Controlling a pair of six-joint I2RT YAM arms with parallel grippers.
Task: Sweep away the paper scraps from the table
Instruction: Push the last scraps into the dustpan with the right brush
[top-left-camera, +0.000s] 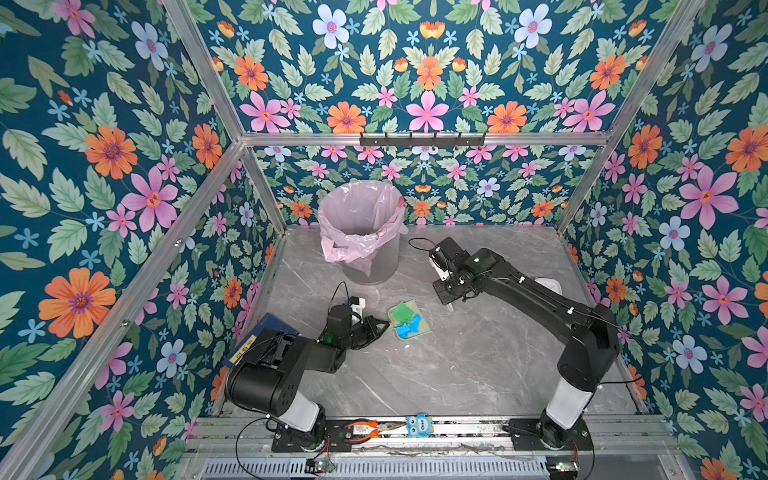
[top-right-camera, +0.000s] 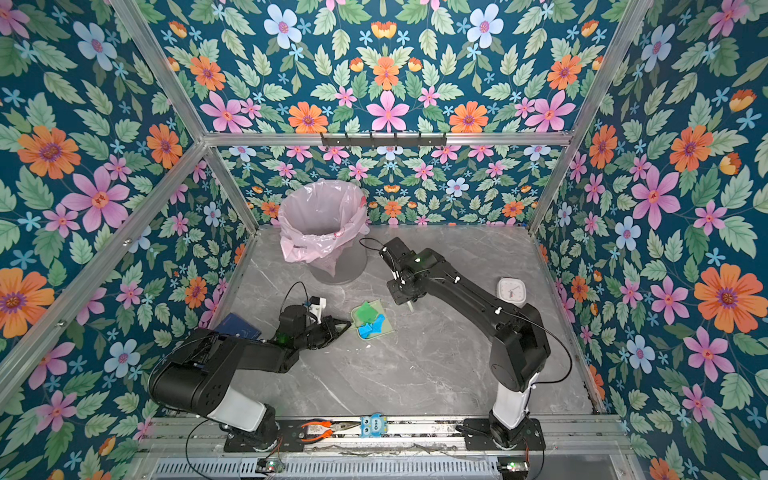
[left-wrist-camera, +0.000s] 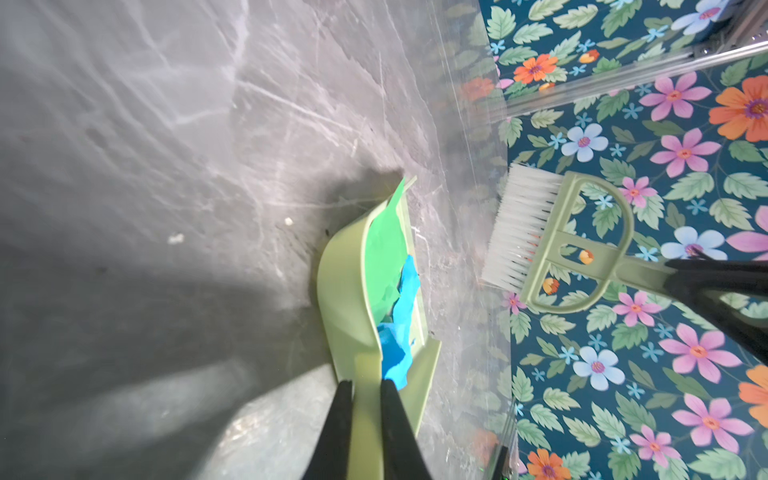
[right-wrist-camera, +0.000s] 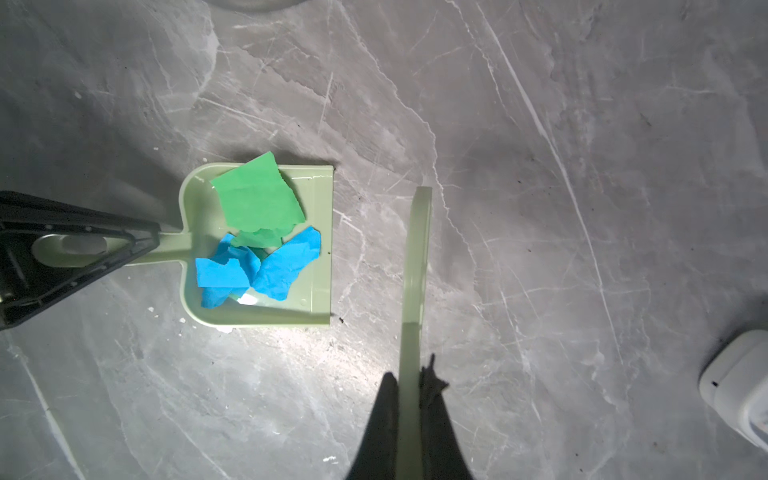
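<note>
The paper scraps (right-wrist-camera: 257, 203), green and blue, lie all together inside the dustpan (right-wrist-camera: 320, 232), which appears to rest on the table (top-left-camera: 457, 365) near its middle. The left gripper (left-wrist-camera: 368, 415) is clamped on the dustpan's handle. The right gripper (right-wrist-camera: 409, 382) is closed on the brush (left-wrist-camera: 552, 237) and holds it above the table, just to the right of the pan's open edge and apart from it. The pan's long axis runs left to right, with the handle on the left. The bin (top-left-camera: 361, 232) with the pink bag stands farther back, slightly left of the pan. I judge that the next step is for the left arm to lift the pan and carry it away to the far side, keeping it level.
</note>
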